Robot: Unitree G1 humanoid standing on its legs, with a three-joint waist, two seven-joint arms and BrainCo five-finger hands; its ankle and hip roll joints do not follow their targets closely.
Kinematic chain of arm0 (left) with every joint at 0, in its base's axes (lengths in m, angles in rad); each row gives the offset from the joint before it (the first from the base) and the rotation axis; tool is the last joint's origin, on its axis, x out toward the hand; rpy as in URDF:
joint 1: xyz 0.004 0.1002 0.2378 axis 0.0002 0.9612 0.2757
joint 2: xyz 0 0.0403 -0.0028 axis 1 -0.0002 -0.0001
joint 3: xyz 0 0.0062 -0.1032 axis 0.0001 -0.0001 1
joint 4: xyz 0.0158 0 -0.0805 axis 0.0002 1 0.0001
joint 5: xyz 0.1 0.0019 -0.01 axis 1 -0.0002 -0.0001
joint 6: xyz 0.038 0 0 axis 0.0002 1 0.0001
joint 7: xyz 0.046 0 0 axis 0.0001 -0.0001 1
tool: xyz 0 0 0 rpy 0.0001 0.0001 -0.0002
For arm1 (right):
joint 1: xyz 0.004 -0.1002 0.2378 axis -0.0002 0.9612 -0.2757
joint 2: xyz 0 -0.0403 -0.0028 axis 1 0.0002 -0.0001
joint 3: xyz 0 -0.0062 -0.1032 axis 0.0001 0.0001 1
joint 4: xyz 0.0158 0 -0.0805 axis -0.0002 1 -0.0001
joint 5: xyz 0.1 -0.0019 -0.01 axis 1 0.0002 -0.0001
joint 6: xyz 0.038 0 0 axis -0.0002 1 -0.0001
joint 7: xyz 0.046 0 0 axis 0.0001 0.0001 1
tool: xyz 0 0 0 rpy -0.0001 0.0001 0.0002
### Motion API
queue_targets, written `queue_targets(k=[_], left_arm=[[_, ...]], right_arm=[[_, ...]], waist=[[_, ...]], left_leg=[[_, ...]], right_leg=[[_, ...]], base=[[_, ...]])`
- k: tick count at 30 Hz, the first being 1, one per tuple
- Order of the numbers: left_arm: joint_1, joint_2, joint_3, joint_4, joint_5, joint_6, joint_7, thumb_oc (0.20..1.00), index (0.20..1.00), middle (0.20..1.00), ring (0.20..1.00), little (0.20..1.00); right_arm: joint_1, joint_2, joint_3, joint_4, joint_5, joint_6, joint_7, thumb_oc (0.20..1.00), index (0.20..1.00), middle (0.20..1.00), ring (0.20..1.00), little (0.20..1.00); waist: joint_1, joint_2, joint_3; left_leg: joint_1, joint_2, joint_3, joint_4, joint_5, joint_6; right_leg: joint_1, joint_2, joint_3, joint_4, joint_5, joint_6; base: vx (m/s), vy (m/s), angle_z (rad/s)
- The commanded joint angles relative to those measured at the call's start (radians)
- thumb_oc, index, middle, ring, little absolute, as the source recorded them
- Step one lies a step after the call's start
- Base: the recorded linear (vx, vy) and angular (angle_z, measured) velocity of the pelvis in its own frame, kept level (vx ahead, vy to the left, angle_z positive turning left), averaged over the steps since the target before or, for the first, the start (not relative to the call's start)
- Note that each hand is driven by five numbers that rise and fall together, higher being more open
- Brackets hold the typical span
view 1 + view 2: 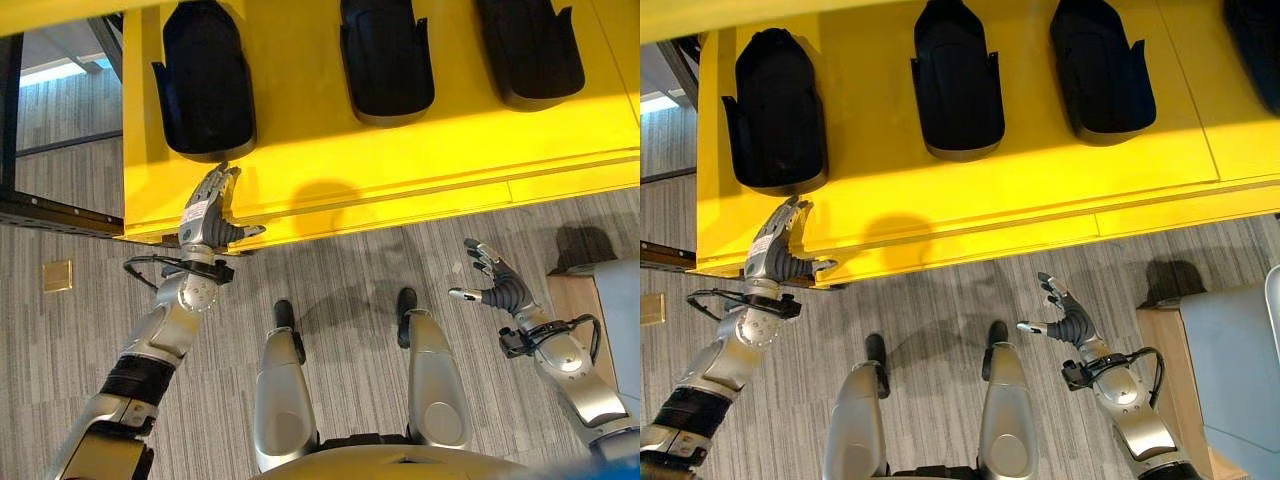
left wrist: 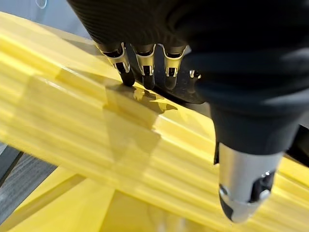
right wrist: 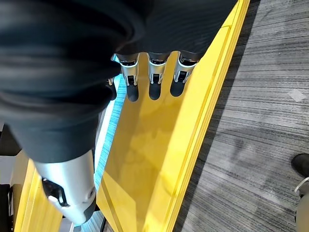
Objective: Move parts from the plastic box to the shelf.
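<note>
A yellow shelf (image 1: 400, 170) runs across the far side, with several black moulded parts on it: one at the left (image 1: 205, 80), one in the middle (image 1: 385, 55), one at the right (image 1: 530, 50). My left hand (image 1: 210, 215) reaches over the shelf's front edge at its left end, fingers straight and holding nothing. In the left wrist view its fingertips (image 2: 145, 79) lie on the yellow surface right by the left part (image 2: 186, 92). My right hand (image 1: 500, 283) hovers open and empty over the carpet, short of the shelf. A pale grey plastic box (image 1: 1235, 360) stands at the right edge.
The box rests on a wooden stand (image 1: 1160, 340) close by my right arm. A dark metal frame (image 1: 40, 210) runs along the floor left of the shelf, near a brass floor plate (image 1: 57, 275). Grey carpet (image 1: 340, 270) lies between me and the shelf.
</note>
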Motion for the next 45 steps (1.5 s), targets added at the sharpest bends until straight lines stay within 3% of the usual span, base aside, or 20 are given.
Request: queue_targets(k=[1,20,45], left_arm=[[0.004,0.004,-0.025,0.067,-0.004,0.024,-0.009,1.000,1.000,1.000,1.000,1.000],[-0.076,0.009,-0.012,0.203,-0.028,0.062,0.038,1.000,1.000,1.000,1.000,1.000],[-0.142,0.039,-0.017,0.220,-0.057,0.065,0.067,1.000,1.000,1.000,1.000,1.000]], right_arm=[[0.017,0.002,-0.011,-0.051,-0.009,-0.037,-0.005,1.000,1.000,1.000,1.000,1.000],[0.025,-0.001,-0.003,-0.044,0.000,-0.035,-0.001,1.000,1.000,1.000,1.000,1.000],[0.026,-0.002,-0.001,-0.043,0.016,-0.041,-0.007,1.000,1.000,1.000,1.000,1.000]], waist=[[-0.018,-0.032,-0.039],[-0.028,-0.035,-0.042],[-0.039,-0.035,-0.052]], left_leg=[[-0.015,0.011,0.014,0.023,0.013,0.027],[-0.021,0.015,0.019,0.034,0.012,0.024],[-0.027,0.016,0.028,0.029,0.015,0.022]], right_leg=[[0.042,-0.044,0.017,-0.024,0.032,0.055],[0.029,-0.042,0.023,-0.018,0.031,0.055],[0.016,-0.039,0.030,-0.023,0.034,0.059]], base=[[0.00,0.000,0.00],[0.00,0.001,-0.01],[0.00,0.000,0.00]])
